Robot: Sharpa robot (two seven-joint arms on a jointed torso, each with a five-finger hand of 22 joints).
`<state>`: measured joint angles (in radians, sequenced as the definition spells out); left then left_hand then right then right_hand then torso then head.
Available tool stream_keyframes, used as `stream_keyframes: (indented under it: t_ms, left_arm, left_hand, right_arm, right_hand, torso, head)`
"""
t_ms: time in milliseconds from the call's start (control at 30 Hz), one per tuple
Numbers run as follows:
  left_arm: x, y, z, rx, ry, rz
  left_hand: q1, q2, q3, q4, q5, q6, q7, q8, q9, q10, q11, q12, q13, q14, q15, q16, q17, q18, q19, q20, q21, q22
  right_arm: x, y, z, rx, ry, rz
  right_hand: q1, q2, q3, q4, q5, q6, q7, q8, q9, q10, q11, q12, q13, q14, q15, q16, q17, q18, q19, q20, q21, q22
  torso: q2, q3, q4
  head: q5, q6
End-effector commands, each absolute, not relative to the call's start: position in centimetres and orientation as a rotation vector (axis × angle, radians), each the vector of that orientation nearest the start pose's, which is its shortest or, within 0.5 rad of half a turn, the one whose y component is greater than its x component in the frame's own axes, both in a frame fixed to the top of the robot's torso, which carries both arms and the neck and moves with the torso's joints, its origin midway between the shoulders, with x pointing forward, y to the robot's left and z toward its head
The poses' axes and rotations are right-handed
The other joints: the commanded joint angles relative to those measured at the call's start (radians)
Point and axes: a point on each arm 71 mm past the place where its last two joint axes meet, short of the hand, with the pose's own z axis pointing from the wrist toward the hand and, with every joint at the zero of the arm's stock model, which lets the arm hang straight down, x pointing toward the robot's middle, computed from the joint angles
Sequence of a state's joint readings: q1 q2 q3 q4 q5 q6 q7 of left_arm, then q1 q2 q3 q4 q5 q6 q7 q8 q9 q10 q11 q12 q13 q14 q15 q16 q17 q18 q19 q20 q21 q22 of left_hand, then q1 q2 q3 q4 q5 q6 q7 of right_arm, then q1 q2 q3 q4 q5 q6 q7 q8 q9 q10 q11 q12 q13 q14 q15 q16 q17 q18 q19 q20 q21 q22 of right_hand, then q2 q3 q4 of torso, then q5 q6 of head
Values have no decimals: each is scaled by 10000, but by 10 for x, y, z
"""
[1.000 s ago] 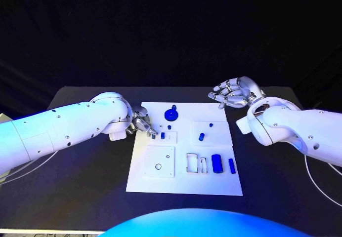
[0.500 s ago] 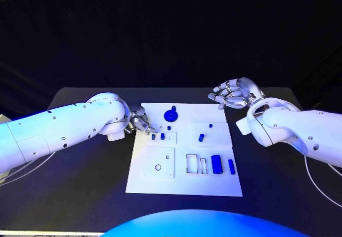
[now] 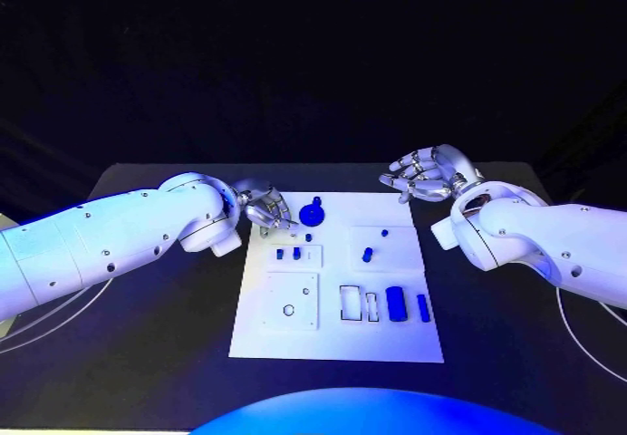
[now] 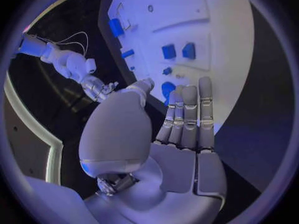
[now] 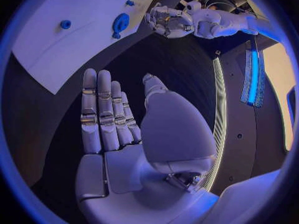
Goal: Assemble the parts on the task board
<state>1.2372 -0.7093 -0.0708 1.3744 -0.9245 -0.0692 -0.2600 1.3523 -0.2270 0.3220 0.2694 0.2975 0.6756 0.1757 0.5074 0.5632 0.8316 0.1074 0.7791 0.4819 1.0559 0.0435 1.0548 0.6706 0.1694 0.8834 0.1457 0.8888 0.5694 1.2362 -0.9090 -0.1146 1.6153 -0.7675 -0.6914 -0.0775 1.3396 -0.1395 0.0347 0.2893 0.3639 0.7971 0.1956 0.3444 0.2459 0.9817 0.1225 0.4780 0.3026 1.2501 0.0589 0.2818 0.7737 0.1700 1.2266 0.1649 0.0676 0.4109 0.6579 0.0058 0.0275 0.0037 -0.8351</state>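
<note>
While both hands hold nothing, fingers apart, the left hand hovers at the board's far left corner, just beside the round blue part, which lies toward the right hand; that hand stands farther off, over the tabletop.

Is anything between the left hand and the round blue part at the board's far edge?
Nothing visible. The left hand, holding nothing, hovers at the task board's far left corner, with bare board between it and the round blue part.
</note>
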Motion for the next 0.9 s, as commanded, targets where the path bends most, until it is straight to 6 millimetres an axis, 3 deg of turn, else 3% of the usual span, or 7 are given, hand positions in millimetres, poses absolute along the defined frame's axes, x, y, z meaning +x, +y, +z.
stream_keyframes:
  t_ms: [33,200,367,533,900]
  left_arm:
    - [512,172,-194,-2263,18020,-9233]
    - [505,164,-198,-719,17430,-9132]
    - [500,154,-209,635,17582,-8728]
    - [500,145,-222,1623,18146,-8052]
    - [504,135,-237,2513,19110,-7104]
  left_hand:
    - [691,-62,277,-152,60,-218,50,-46,-262,-234,53,-338,-445,-190,40,-262,-338,136,36,58,-351,-245]
    - [1097,-220,499,-269,46,-223,77,46,-597,-631,123,-898,-1091,-113,77,-163,-506,131,206,60,-420,-309]
    - [1203,-274,633,-288,41,-13,18,117,-916,-466,95,-1072,-1510,175,41,356,-459,136,424,19,-132,-138]
    - [1164,-351,689,-234,19,319,-44,54,-1263,-392,79,-1186,-1822,367,24,815,-439,137,533,-3,150,45]
    - [1174,-420,776,-192,10,863,-164,-161,-1752,-108,30,-1387,-2266,998,-18,1753,353,140,615,-48,578,332]
  right_arm:
    - [473,-231,-182,6305,15383,8373]
    - [473,-232,-182,6278,15409,8372]
    - [472,-231,-183,6231,15452,8375]
    - [472,-231,-184,6192,15486,8380]
    - [472,-229,-184,6121,15503,8407]
  right_hand:
    - [48,28,82,4,67,17,71,64,-14,17,54,-60,-34,-42,3,-74,-11,126,-88,-1,-28,-30]
    - [94,39,110,-2,79,23,71,71,-20,25,54,-85,-78,-42,4,-101,-13,128,-96,3,-23,-67]
    - [114,42,124,-3,86,24,71,72,-23,28,54,-97,-99,-41,4,-113,-14,129,-99,4,-20,-84]
    - [139,45,140,-4,94,27,70,76,-26,32,55,-112,-124,-40,4,-128,-15,130,-102,6,-17,-104]
    - [166,45,160,-3,105,34,71,82,-31,30,57,-143,-165,-43,7,-152,-18,130,-109,9,-15,-135]
  torso:
    - [-9,-2,13]
    - [-10,-2,12]
    - [2,-15,-7]
    - [15,-6,-20]
    - [16,-2,-9]
  head:
    - [-11,20]
    - [-32,36]
    - [-34,61]
    - [-18,73]
    - [-20,81]
